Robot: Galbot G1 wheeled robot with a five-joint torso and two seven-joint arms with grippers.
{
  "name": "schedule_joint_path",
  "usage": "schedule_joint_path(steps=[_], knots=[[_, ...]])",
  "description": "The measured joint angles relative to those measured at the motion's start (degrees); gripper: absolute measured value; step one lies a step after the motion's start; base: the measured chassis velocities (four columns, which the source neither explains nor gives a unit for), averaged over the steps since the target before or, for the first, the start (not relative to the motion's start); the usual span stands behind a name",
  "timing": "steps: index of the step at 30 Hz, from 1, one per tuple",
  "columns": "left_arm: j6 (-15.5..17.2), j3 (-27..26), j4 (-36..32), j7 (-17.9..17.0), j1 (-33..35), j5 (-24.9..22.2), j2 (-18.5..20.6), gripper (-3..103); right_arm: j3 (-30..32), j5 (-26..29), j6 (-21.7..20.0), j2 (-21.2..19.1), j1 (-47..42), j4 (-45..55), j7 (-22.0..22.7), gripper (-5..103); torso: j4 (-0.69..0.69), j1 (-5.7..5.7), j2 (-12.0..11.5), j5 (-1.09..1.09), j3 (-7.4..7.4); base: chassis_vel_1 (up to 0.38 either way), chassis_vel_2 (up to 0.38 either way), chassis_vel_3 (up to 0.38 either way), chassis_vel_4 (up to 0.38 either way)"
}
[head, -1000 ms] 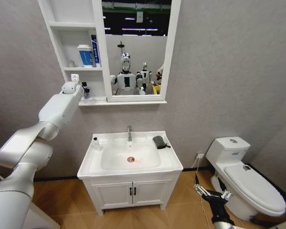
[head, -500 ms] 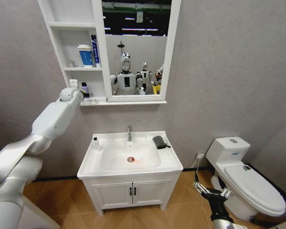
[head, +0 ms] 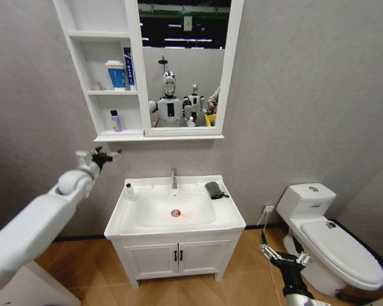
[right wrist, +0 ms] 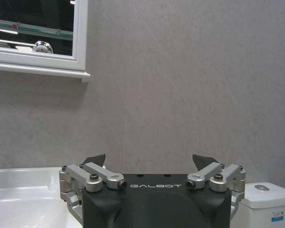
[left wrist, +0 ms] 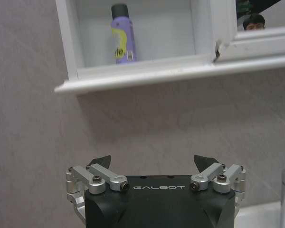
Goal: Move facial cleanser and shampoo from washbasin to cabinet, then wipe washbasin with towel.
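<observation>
Low at my right, beside the toilet (head: 329, 239), my right gripper (head: 282, 258) hangs parked, its fingers spread wide and holding nothing; my left gripper (head: 101, 155) hovers out to the left of the washbasin (head: 175, 226) and below the cabinet (head: 108, 76), its fingers likewise wide apart and empty; a small clear bottle (head: 129, 190) stands upright on the basin's back left corner, down and to the right of that left gripper, which I judge far the nearer arm for it; the dark towel (head: 214, 189) lies on the back right corner near the tap (head: 173, 178). Farther back, a purple bottle (head: 115, 120) stands upright in the cabinet's lowest niche; the left wrist view shows its yellow label, which the head view shows only small.
</observation>
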Motion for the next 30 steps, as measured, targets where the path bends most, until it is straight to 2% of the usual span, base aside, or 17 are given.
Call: schedule_joint_path(steps=[1, 4, 9, 13, 15, 16, 18, 20, 21, 25, 28, 30], knots=[[0.0, 0.0, 0.0, 0.0, 0.0, 0.0, 0.0, 98, 0.0, 0.0, 0.0, 0.0, 0.0, 0.0, 0.0, 100, 0.0, 0.0, 0.0, 0.0, 0.0, 0.0, 0.0, 0.0, 0.0], [-1.7, -1.6, -0.5, -1.6, 9.3, 3.4, -4.1, 97, 0.0, -0.4, 0.2, 0.4, -0.6, 0.2, 0.1, 100, 0.0, 0.0, 0.0, -0.04, 0.0, 0.0, 0.0, 0.0, 0.0], [-2.1, -0.9, 1.3, -0.9, 11.1, 5.8, -6.2, 98, 0.0, -0.7, 0.3, 0.4, -0.8, 0.1, 0.1, 100, 0.0, 0.0, 0.0, 0.01, 0.0, 0.0, 0.0, 0.0, 0.0], [-2.1, 1.7, 6.2, 0.4, 8.5, 8.1, -9.2, 98, 0.0, -0.7, 0.3, 0.3, -0.9, 0.2, 0.1, 100, -0.01, 0.0, 0.0, 0.0, 0.0, 0.0, 0.0, 0.0, 0.0], [-2.2, 3.5, 11.3, 1.0, 5.3, 8.6, -12.4, 98, 0.0, -0.7, 0.3, 0.3, -1.2, 0.3, 0.2, 100, -0.01, 0.01, 0.0, -0.01, 0.01, 0.0, 0.0, 0.0, 0.0], [-2.2, 3.5, 11.3, 1.0, 5.3, 8.6, -12.4, 98, 0.0, -0.7, 0.3, 0.3, -1.2, 0.3, 0.2, 100, -0.01, 0.01, 0.0, -0.01, 0.01, 0.0, 0.0, 0.0, 0.0], [-2.2, 4.5, 16.8, 1.8, 2.5, 9.1, -15.5, 98, 0.4, -0.7, 0.3, 0.4, -1.7, 0.4, 0.3, 100, -0.02, 0.02, 0.0, -0.01, 0.01, 0.0, 0.0, 0.0, 0.0], [-2.3, 4.7, 18.4, 2.0, 1.8, 9.3, -16.4, 98, 0.5, -0.7, 0.4, 0.4, -1.9, 0.4, 0.3, 100, -0.02, 0.02, 0.0, -0.01, 0.01, 0.0, 0.0, 0.0, 0.0], [-2.4, 5.1, 22.7, 2.2, -0.3, 9.6, -18.6, 98, 0.9, -0.7, 0.6, 0.4, -2.4, 0.4, 0.3, 100, -0.01, 0.02, 0.0, -0.01, 0.01, 0.0, 0.0, 0.0, 0.0], [-2.8, 5.3, 26.6, 2.1, -2.4, 9.4, -20.8, 98, 1.3, -0.7, 0.7, 0.5, -2.6, 0.4, 0.3, 100, -0.01, 0.02, 0.0, -0.01, 0.01, 0.0, 0.0, 0.0, 0.0], [-4.1, 5.3, 30.7, 2.6, -4.6, 11.0, -22.7, 101, 1.4, -0.6, 0.9, 0.8, -2.5, 0.4, 0.4, 100, -0.01, 0.02, 0.0, -0.01, 0.01, 0.0, 0.0, 0.0, 0.0], [-6.0, 5.1, 35.5, 3.5, -6.8, 14.6, -24.4, 98, 1.4, -0.6, 1.1, 1.1, -2.7, 0.5, 0.4, 100, -0.02, 0.02, 0.0, -0.01, 0.01, 0.0, 0.0, 0.0, 0.0]])
